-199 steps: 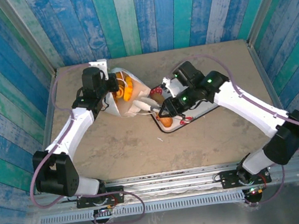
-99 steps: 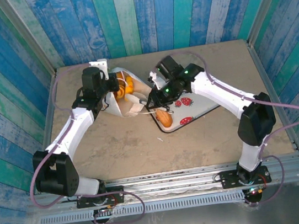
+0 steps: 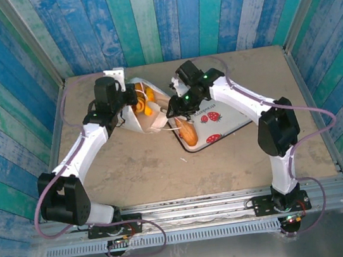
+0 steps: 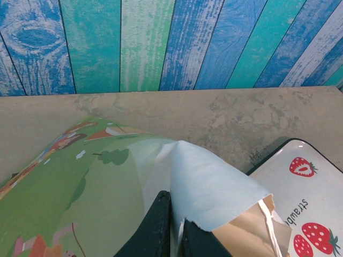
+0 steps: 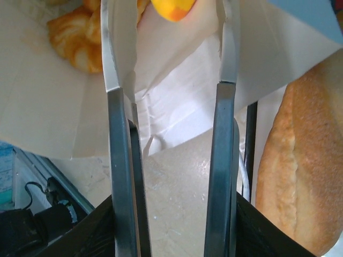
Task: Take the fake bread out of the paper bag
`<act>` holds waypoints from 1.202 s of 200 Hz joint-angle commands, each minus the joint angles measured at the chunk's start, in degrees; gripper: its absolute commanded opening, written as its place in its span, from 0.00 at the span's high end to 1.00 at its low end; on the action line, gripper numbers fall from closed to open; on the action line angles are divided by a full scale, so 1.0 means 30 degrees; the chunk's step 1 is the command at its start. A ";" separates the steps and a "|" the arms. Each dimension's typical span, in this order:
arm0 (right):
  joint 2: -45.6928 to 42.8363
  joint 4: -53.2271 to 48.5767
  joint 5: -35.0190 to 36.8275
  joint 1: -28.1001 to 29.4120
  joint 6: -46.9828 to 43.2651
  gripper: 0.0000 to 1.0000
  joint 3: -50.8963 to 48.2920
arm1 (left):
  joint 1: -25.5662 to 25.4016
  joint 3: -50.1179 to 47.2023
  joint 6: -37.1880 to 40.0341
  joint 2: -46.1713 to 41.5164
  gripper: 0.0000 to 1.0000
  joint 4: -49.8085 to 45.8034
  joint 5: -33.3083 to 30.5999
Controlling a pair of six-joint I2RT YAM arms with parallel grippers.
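While one tan loaf [image 3: 187, 134] already lies on the strawberry tray [image 3: 226, 127], the top view shows orange croissants [image 3: 147, 100] inside the paper bag [image 3: 148, 122], so the job looks partly done. From the left wrist, the left gripper [image 4: 172, 225] is pinching the bag's rim. From the right wrist, the right gripper [image 5: 170, 53] is spread and empty at the bag's mouth, with the croissants just beyond its tips.

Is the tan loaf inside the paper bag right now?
No, the tan loaf lies out on the strawberry tray, beside the paper bag rather than in it.
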 commanded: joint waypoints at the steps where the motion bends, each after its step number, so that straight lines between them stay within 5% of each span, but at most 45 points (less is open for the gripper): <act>1: 0.0644 0.0521 -0.0018 -0.0071 0.0448 0.52 0.0951 | -0.0105 0.0213 -0.0136 -0.0342 0.91 0.1277 0.0579; 71: 0.1923 0.0769 -0.0023 -0.0071 0.0834 0.51 0.2243 | -0.0198 0.0239 -0.0185 -0.0132 0.91 0.1403 0.0801; 108: 0.1955 0.1050 -0.0125 0.0014 0.1025 0.59 0.1995 | -0.0185 0.0297 -0.0137 -0.0140 0.91 0.1286 0.0595; 166: 0.0592 0.0963 0.0223 0.0605 0.0263 0.72 0.1484 | -0.0192 0.0297 -0.0329 0.0066 0.91 0.1242 0.0155; 240: -0.2720 0.1178 0.0512 0.1468 0.0048 0.74 -0.0517 | -0.0178 0.0880 -0.1094 0.0955 0.91 0.1007 0.0035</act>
